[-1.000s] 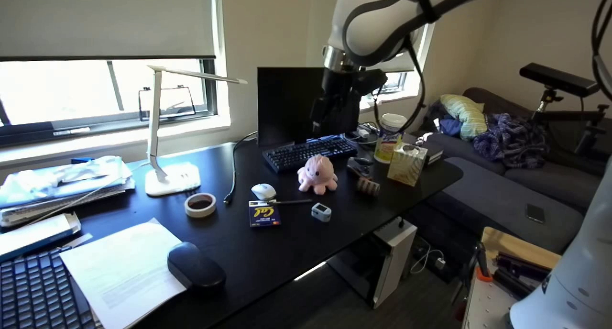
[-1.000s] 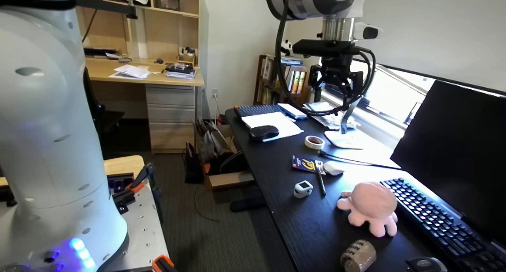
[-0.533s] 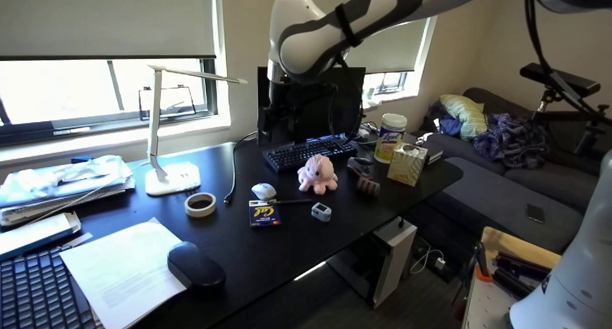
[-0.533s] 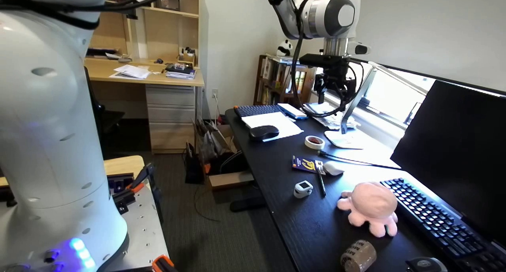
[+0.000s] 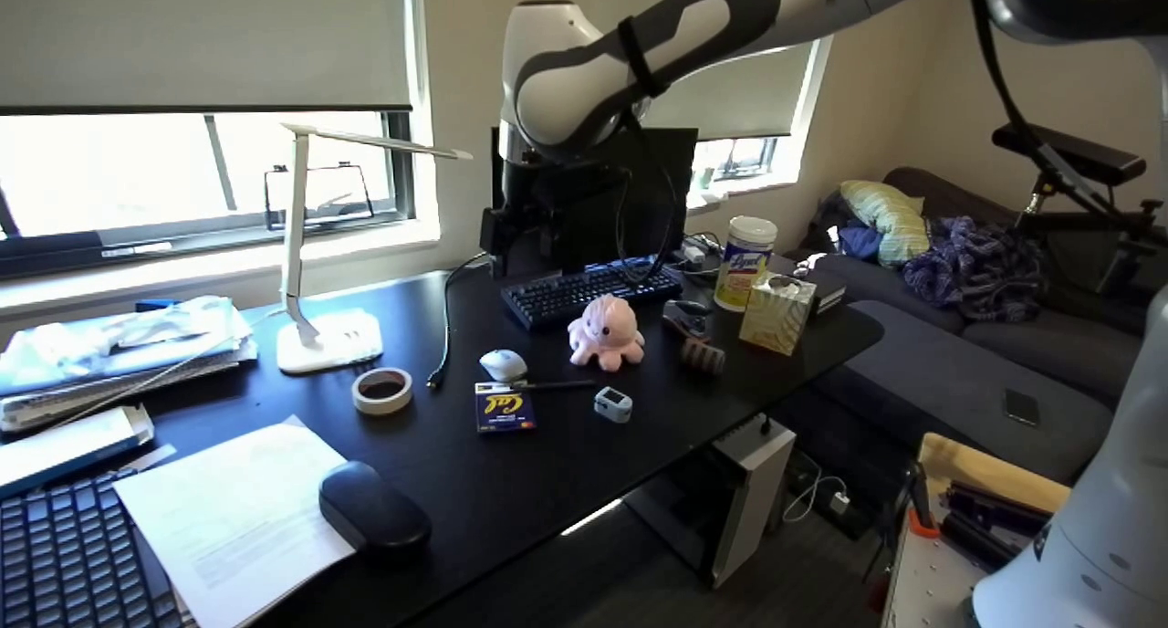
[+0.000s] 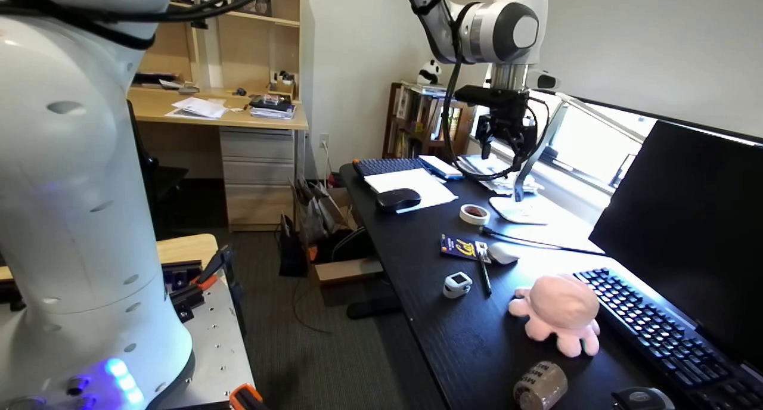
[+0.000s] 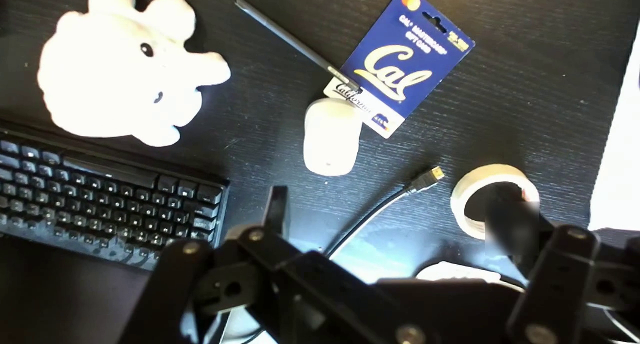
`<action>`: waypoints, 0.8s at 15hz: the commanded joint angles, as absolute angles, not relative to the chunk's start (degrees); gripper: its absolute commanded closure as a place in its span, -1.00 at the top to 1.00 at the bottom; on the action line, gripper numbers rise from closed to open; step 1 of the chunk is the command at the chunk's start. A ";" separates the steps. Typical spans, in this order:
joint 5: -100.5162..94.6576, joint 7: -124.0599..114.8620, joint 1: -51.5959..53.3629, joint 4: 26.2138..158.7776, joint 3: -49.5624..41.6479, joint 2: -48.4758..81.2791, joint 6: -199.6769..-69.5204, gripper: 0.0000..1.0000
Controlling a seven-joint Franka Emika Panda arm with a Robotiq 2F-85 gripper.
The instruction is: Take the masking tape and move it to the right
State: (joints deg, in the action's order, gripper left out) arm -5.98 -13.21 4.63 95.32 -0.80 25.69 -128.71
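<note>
Tape (image 5: 383,406) flat near lamp (image 5: 295,217), unheld. Gripper (image 7: 392,211) hangs higher than lamp's base, 2 fingers (image 7: 276,211) spread wide, nothing between; likely set so to straddle the tape on descent.

A white-and-grey robot arm (image 5: 566,103) bends over a black desk (image 5: 506,477), its dark gripper (image 5: 529,261) hanging in front of a black monitor (image 5: 652,217). A tan roll of masking tape (image 5: 383,405) lies flat just beside the base of a white lamp (image 5: 339,343), apart from the gripper. A pink octopus plush (image 5: 607,332) sits upright near a white mouse (image 5: 504,365) and a blue card (image 5: 505,411).
</note>
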 commanded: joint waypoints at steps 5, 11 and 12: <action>-6.01 -16.36 8.70 81.13 -1.15 39.72 -128.28 1.00; -9.22 -26.00 14.70 69.16 -5.72 51.33 -127.71 1.00; -9.41 -27.76 15.39 67.36 -6.48 53.20 -127.51 1.00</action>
